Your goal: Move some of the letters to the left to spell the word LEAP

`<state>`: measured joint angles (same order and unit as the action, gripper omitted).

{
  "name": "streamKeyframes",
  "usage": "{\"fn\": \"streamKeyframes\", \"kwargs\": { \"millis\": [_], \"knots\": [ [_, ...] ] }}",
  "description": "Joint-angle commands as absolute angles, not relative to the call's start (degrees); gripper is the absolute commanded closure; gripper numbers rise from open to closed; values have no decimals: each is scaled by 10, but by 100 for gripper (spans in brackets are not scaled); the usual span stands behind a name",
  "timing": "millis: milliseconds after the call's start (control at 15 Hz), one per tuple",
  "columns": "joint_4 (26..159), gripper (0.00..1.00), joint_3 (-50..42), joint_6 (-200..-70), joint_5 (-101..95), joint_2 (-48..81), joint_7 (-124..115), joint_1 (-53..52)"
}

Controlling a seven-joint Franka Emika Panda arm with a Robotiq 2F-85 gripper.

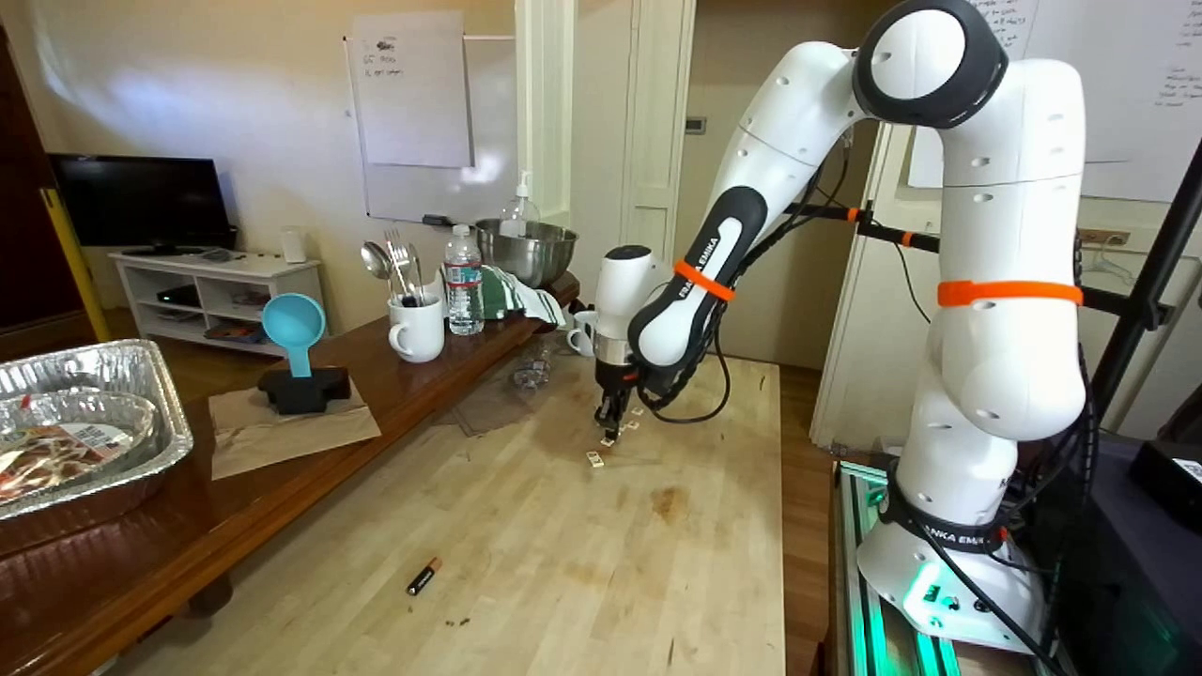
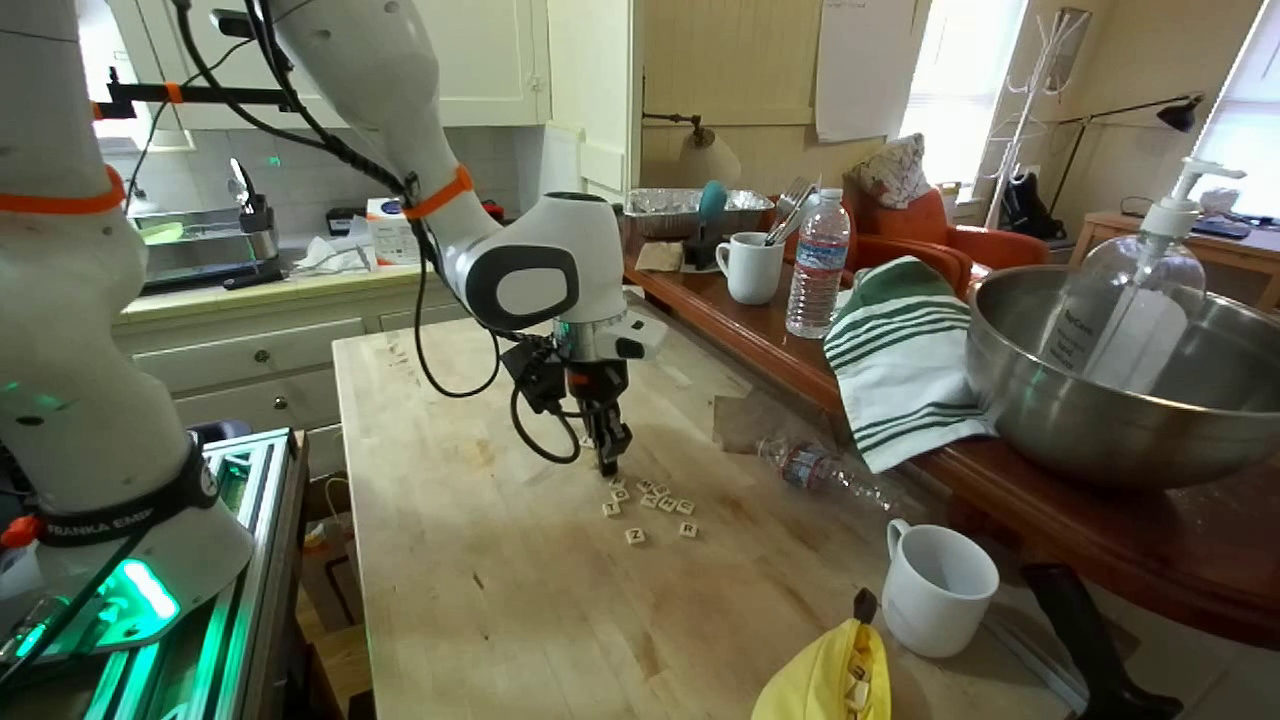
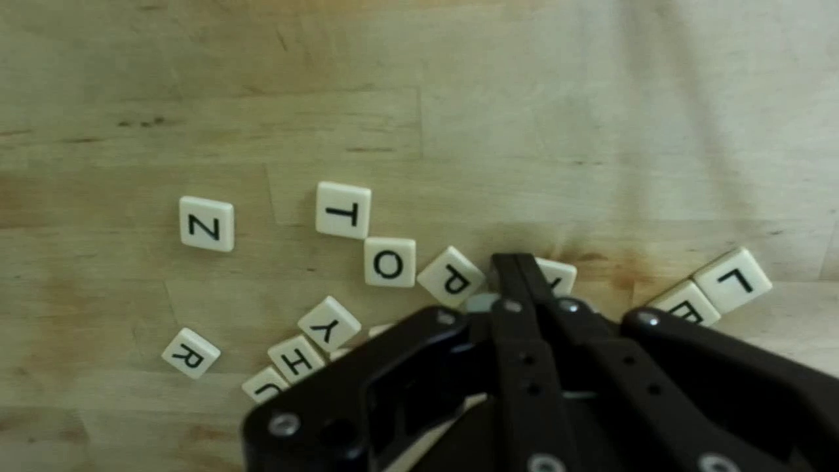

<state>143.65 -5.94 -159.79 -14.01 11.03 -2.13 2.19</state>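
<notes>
Pale square letter tiles lie flat on the wooden table, readable in the wrist view. My gripper (image 3: 514,257) is shut, fingertips together with nothing visible between them, pointing down among the tiles. Just left of the fingertips lies the P tile (image 3: 452,277); on their right a tile (image 3: 558,275) is partly covered, its letter unreadable. Farther right, the L tile (image 3: 732,280) touches a half-hidden tile (image 3: 685,303) that looks like E or B. Leftward are O (image 3: 390,262), T (image 3: 343,210), Z (image 3: 207,223), Y (image 3: 329,324), H (image 3: 296,358) and R (image 3: 191,353). More tiles hide under the gripper.
A yellow pouch (image 2: 825,680) and a white mug (image 2: 937,590) stand on the table in an exterior view. A clear plastic bottle (image 2: 815,470) lies by the raised brown ledge (image 2: 690,305). A battery (image 1: 423,576) lies on the table, away from the tiles.
</notes>
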Motion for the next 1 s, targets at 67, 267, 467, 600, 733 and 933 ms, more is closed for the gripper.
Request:
{"fn": "streamKeyframes", "kwargs": {
  "millis": [67, 267, 467, 600, 733, 933],
  "knots": [
    [1427, 100, -67, -1629, -198, 139, -6, 3],
    [1425, 100, -70, -1642, -233, 146, 2, -5],
    [1425, 100, -72, -1655, -261, 149, 10, -10],
    [1425, 100, -74, -1660, -279, 149, 14, -13],
    [1427, 100, -76, -1667, -295, 148, 20, -16],
    [1429, 100, -73, -1675, -321, 149, 20, -13]
  ]
}}
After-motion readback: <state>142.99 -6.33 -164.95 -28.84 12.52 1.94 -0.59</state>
